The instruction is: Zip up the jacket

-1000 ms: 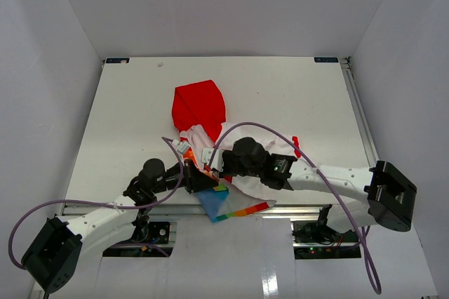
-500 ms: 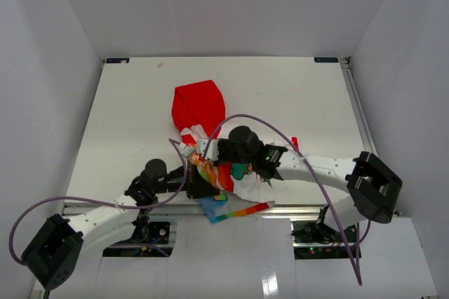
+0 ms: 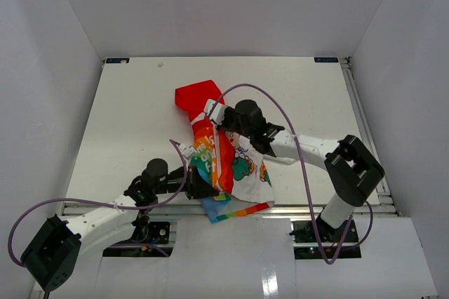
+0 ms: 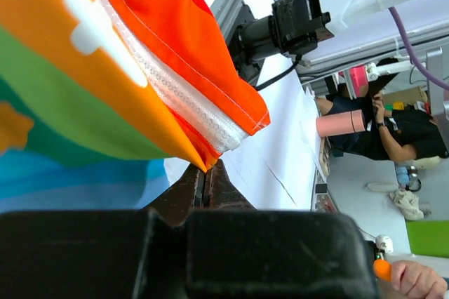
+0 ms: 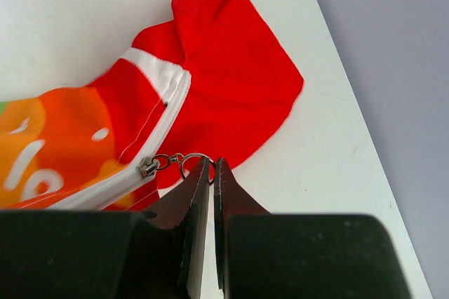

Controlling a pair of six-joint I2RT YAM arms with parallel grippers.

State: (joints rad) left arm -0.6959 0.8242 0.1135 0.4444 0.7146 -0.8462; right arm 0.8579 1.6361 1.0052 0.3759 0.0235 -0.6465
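1. The overhead view shows the whole scene: a small child's white fabric jacket [image 3: 242, 169] with cartoon prints lies lengthwise on a white table [image 3: 126, 116]. Its red hood [image 3: 196, 97] points toward the far side.
2. The right wrist view shows the fastening. The right end effector [image 5: 212, 165] is clenched on a thin metal zipper pull ring [image 5: 193, 160]. A short chain links the ring to the zipper slider [image 5: 147, 167], which sits at the collar, just beside the hood.
3. The left wrist view shows the bottom grip. The left end effector [image 4: 208, 173] is clenched on the jacket's orange lower corner, where the white zipper tape ends.
4. The rainbow-striped hem [image 3: 242, 211] hangs over the table's near edge, between the two arm bases.
5. Open table surface stretches to the left, to the right and beyond the hood. White walls stand around the table's other three sides.
6. The jacket lies between the two end effectors, one at its collar and one at its hem.
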